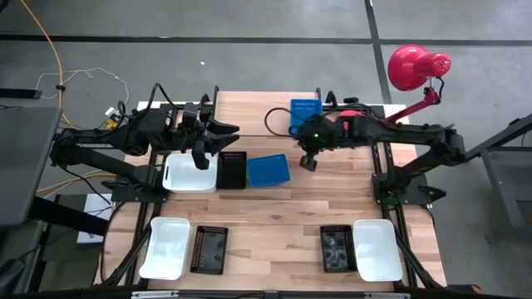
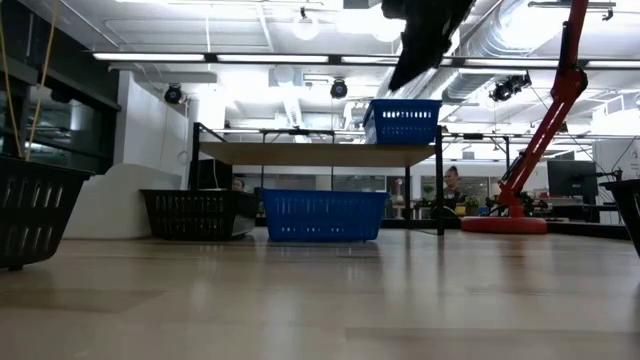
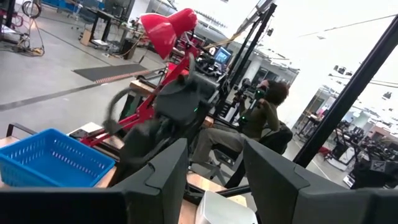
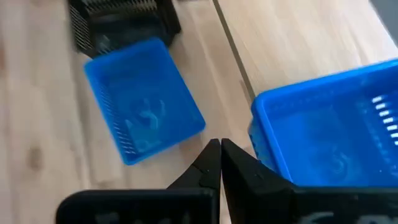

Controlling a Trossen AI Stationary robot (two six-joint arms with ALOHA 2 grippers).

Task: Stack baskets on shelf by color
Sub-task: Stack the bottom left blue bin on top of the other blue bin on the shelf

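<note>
My right gripper (image 4: pixel 220 163) hangs above the bench, fingers pinched together, nothing held. It sits just off the near edge of the shelf (image 2: pixel 318 153), beside the blue basket (image 1: pixel 305 113) that's already up on the shelf top at the far edge of the bench.

Next one out is the loose blue basket (image 1: pixel 268 169) on the bench surface, mid-bench, just toward the near side and a little to the left of my right gripper. In the right wrist view it lies (image 4: pixel 144 99) ahead of the fingertips, skewed, long axis running diagonal to the bench edges rather than square. So the wrist likely needs a turn to line the fingers across a short wall.

Touching or nearly touching it on its left is a black basket (image 1: pixel 232 169), then a white basket (image 1: pixel 189 173) further left.

My left gripper (image 1: pixel 202 158) hovers over the white basket's right part, fingers spread apart, empty as far as I can tell. It's nearer the white and black ones; the right arm is nearer the blue one and the shelf, so blue looks like a right-arm job.

Along the near edge are two more white baskets (image 1: pixel 164 247) (image 1: pixel 378 248) and two more black ones (image 1: pixel 209 249) (image 1: pixel 336 247), untouched.
</note>
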